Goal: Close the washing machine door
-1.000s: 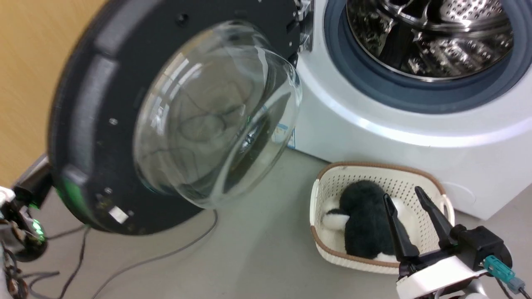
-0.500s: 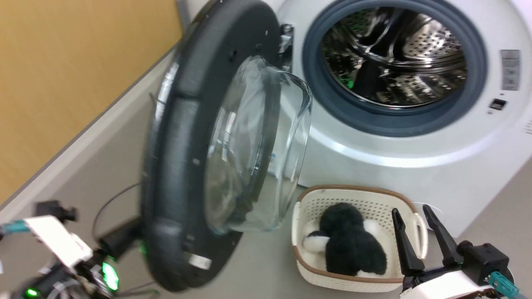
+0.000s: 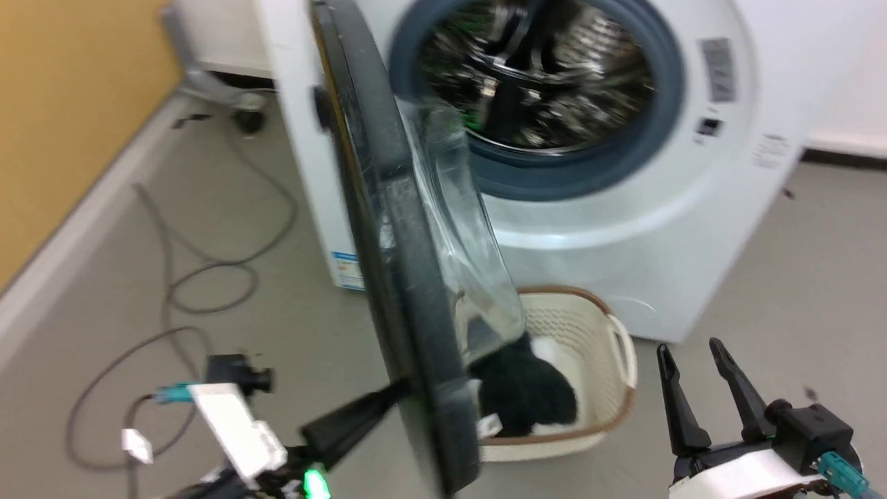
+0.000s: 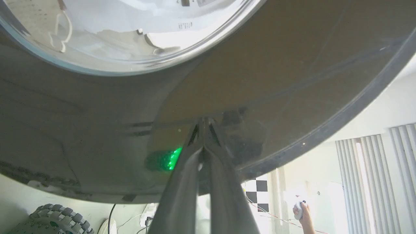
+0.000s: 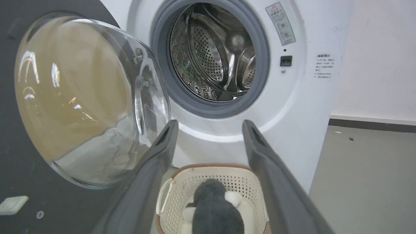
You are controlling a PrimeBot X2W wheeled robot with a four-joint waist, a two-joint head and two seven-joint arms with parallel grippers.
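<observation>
the left jaws are closed, the two fingers (image 4: 182, 195) pressed together with nothing between them. their tips touch the dark outer face of the washing machine door (image 3: 391, 235) low down, near its rim. the door stands roughly half way round, edge-on from the head. its glass bowl (image 5: 81, 97) lies on the far side from the left jaws and faces the washing machine (image 3: 624, 229), whose drum (image 5: 214, 58) is open to view. the right jaws are open and empty, fingers (image 3: 678, 409) apart, clear of everything. straight ahead of them, on the floor (image 3: 797, 277), sits a basket (image 3: 575, 322) with a dark plush toy (image 3: 527, 395) in it, and the machine's white front rises beyond that.

the step in hand looks like a push, and the contact is thin: two narrow tips on a smooth, glossy face. as the door turns, that face would angle away from the tips, so they could skid toward the rim and slide off, leaving the door short of the machine. a push that ends early or weakly would likely leave it resting unlatched. the basket is the other worry. it seems to sit under the door's path, between the bowl and the machine, and i cannot tell whether the door's lower edge clears it. if it does not, the door would snag on the basket or shove it. the right jaws look well out of the swing.
</observation>
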